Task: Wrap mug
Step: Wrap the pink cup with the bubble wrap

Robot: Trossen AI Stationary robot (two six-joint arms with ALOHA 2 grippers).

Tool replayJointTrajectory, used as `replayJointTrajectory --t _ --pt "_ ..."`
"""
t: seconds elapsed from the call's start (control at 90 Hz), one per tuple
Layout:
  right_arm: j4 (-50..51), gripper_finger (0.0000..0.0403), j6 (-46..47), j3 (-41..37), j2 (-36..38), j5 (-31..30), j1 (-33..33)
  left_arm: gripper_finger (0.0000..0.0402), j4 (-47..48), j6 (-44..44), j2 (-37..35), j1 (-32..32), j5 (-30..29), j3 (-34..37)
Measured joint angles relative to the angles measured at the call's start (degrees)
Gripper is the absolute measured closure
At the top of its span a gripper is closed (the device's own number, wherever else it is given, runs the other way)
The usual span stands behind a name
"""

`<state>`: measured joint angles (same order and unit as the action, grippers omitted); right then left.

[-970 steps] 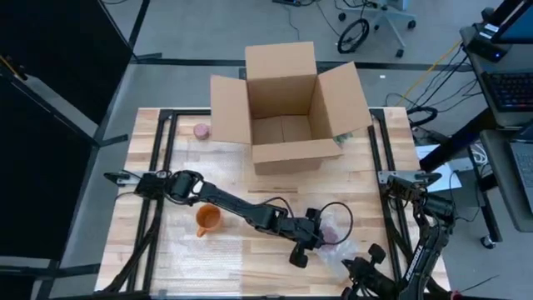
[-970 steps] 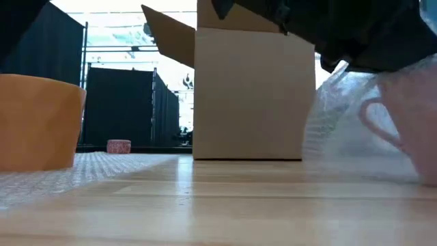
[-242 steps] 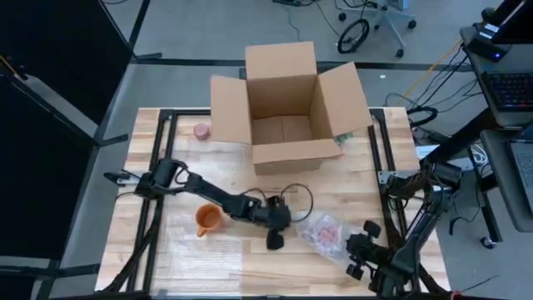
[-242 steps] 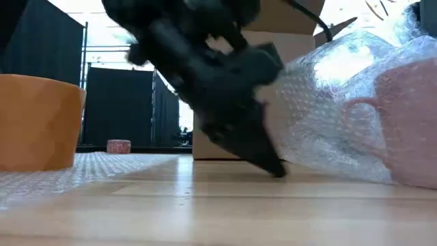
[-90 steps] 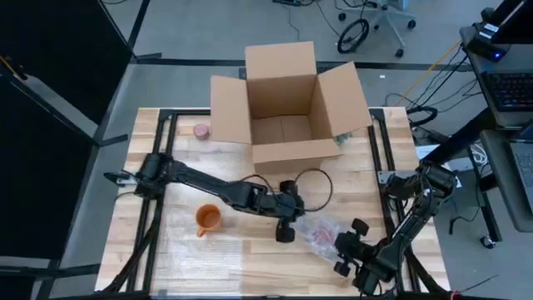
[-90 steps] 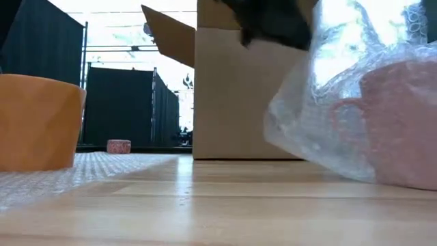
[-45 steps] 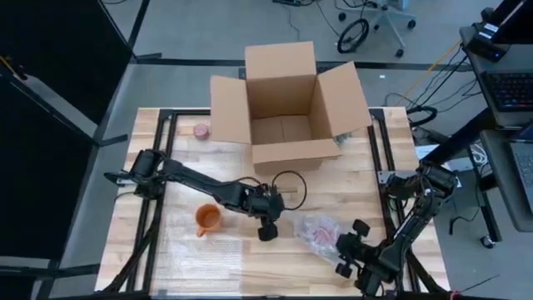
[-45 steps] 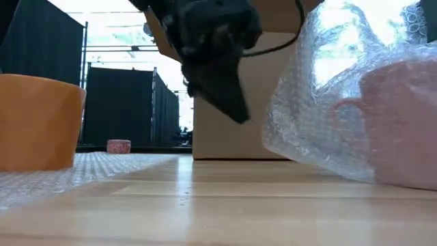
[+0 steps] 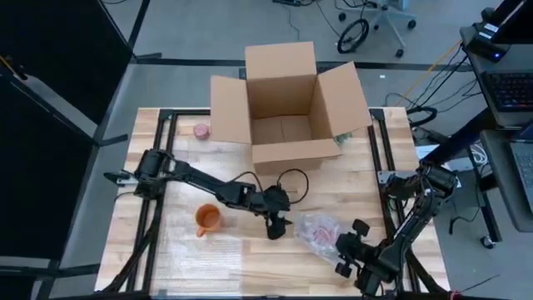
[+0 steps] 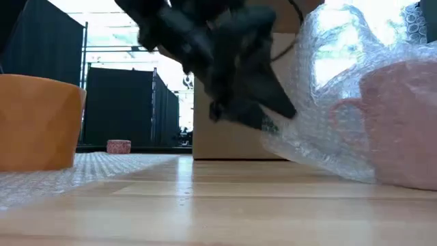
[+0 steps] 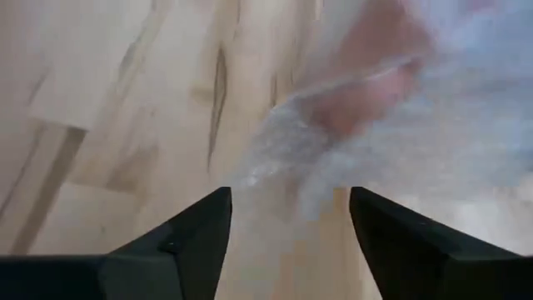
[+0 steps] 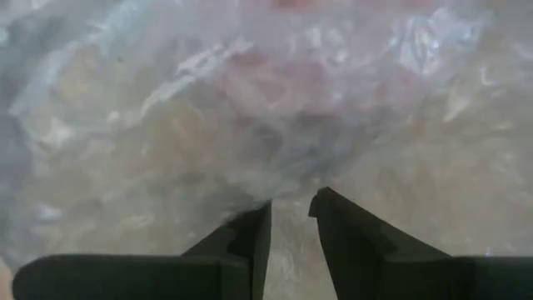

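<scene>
On the pale wooden slatted table (image 9: 350,187), in front of the open brown cardboard box (image 9: 285,107), the pink mug in clear bubble wrap (image 9: 321,231) lies between the spread-fingered left gripper (image 9: 277,228) and the right gripper (image 9: 343,257), nearly closed on the wrap's edge.

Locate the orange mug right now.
High view: the orange mug stands left of centre, unwrapped on a bubble wrap sheet, left of the left gripper.

The wrapped mug (image 9: 321,231) is set between the left gripper (image 9: 277,229) and the right gripper (image 9: 343,254); a box (image 9: 287,108) is placed beyond them.
</scene>
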<state>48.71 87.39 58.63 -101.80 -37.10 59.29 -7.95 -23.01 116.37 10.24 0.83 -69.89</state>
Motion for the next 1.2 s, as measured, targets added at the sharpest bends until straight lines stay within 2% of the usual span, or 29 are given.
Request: replayJointTrajectory --t 0.078,0.144,0.2,0.3,0.356,0.511,0.644,0.856,1.2 --pt "0.0 0.0321 0.0 0.0 0.0 -0.4 0.0 0.0184 -3.3 1.2 2.2 -0.1 1.7 -0.3" --pt "0.0 0.0321 0.0 0.0 0.0 -0.4 0.0 0.0216 -3.8 2.5 3.4 0.0 2.0 -1.8" --pt "0.0 0.0321 0.0 0.0 0.0 -0.4 0.0 0.0258 -3.9 2.9 4.2 0.0 2.2 -2.8" --pt "0.0 0.0321 0.0 0.0 0.0 -0.4 0.0 0.036 -3.3 4.1 4.5 0.0 2.2 -3.1" --pt "0.0 0.0321 0.0 0.0 0.0 -0.4 0.0 0.0386 -3.3 4.3 4.0 0.0 1.9 -3.2" --pt "0.0 0.0321 0.0 0.0 0.0 -0.4 -0.1 0.0399 -0.7 7.0 -1.5 0.4 -2.5 -3.2" --pt "0.0 0.0321 -0.2 0.0 0.0 -0.4 -0.1 0.0398 -1.2 8.3 -4.7 0.4 -3.8 -3.3" --pt "0.0 0.0321 -0.2 0.0 0.0 -0.3 -0.8 0.0401 -7.0 11.7 -4.1 0.9 -3.0 -3.3" --pt "-0.6 0.0321 -2.8 0.0 0.0 -0.4 -2.3 0.0402 -4.3 11.4 -2.4 0.9 -2.6 -2.9"
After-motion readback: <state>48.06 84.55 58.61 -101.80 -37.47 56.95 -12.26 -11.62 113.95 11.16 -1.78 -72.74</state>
